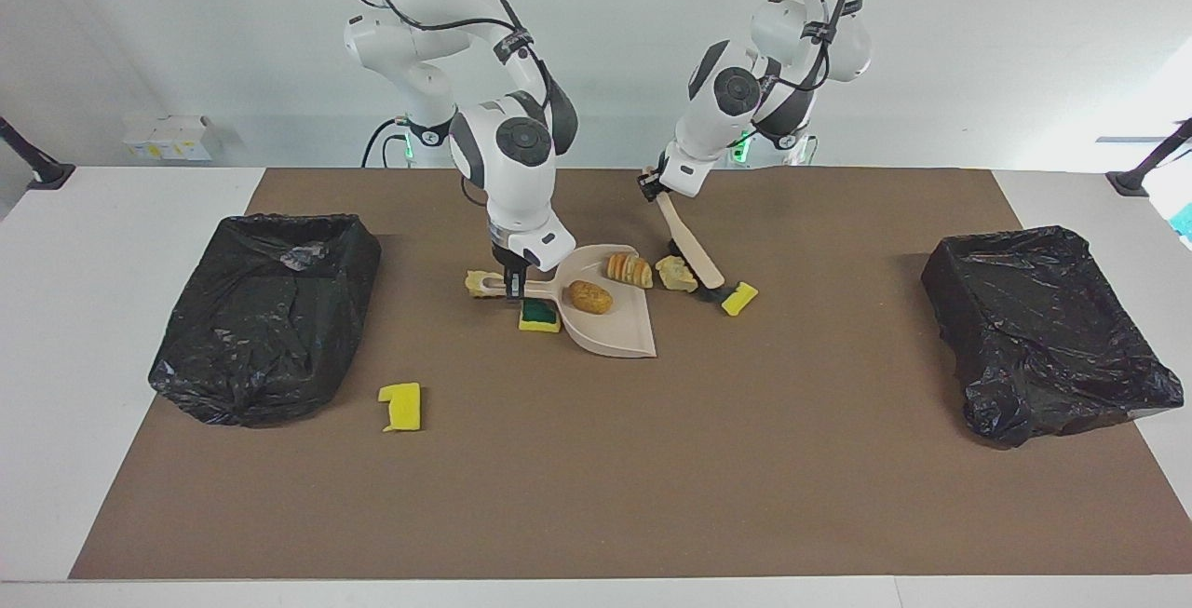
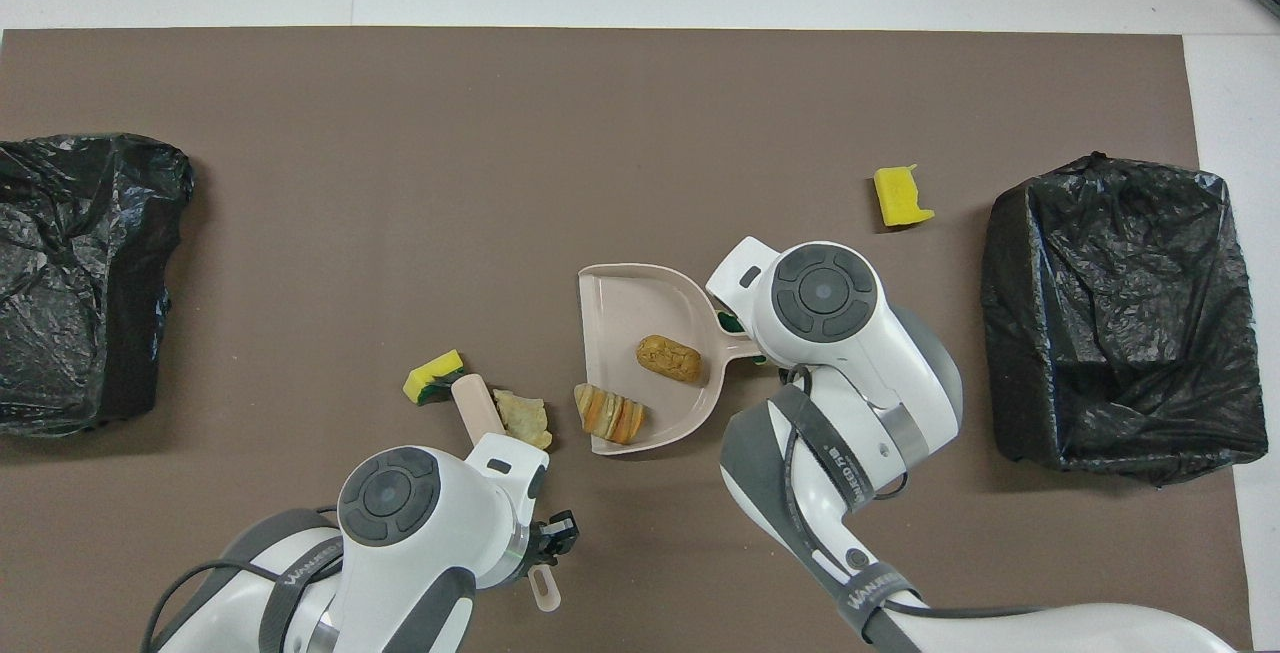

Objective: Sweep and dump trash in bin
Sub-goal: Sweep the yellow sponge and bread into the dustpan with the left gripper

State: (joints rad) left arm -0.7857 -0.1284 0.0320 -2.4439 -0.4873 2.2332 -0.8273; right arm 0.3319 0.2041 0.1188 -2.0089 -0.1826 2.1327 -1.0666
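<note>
Both grippers low, fingers [image 1: 511, 284] clamped.

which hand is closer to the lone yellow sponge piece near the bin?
Right. The right hand holds the dustpan handle, near the yellow sponge piece. The left hand holds the brush, past the dustpan.
</note>
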